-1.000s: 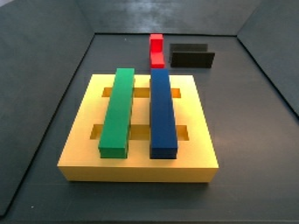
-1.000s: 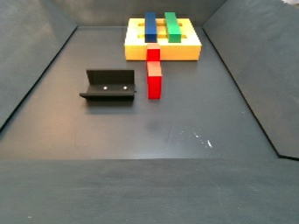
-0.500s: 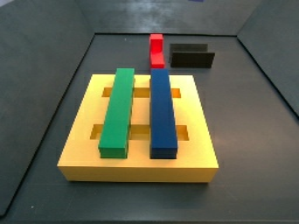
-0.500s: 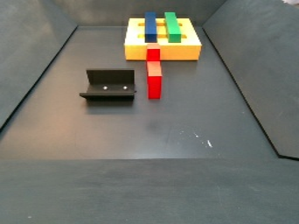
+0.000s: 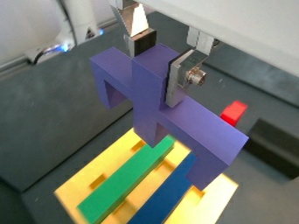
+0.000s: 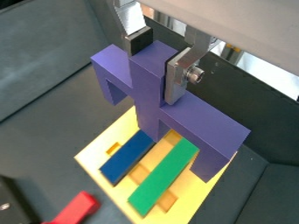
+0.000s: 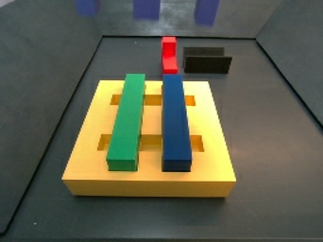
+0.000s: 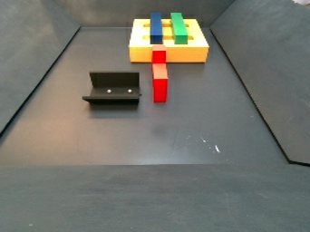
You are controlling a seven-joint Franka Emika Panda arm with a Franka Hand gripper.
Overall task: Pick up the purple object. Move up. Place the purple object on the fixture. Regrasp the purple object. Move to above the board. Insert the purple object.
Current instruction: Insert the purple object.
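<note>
Gripper [image 5: 162, 59] closed on the purple object [image 5: 163, 105], silver finger plates with dark pads pressing opposite faces of the central bar near its upper end; same clamp seen in both wrist views [image 6: 160, 59]. Held high above the board [image 5: 87, 179], well clear of it, with nothing touching the piece but the fingers [image 6: 179, 77].

Purple object [image 6: 158, 105] cross-shaped: one bar running down from the jaws toward the board, a thick cross bar running across it and down-slanted past the grip. Matte, flat-faced, sharp-edged, indigo in tone. In a side view only the lower tips of the piece [image 7: 146, 8] visible at the very upper edge of the frame, three blurred purple ends hanging above the far floor.

Board [image 7: 151, 180] a thick yellow square slab with slots cut in its top, carrying a long green bar [image 7: 127, 120] and a long dark-blue bar [image 7: 176, 122] lying parallel across the slots. Small red block [image 8: 159, 76] on the dark floor just beyond the board's edge. Fixture [image 8: 111, 89] black, L-shaped, beside the red block and apart from it.
</note>
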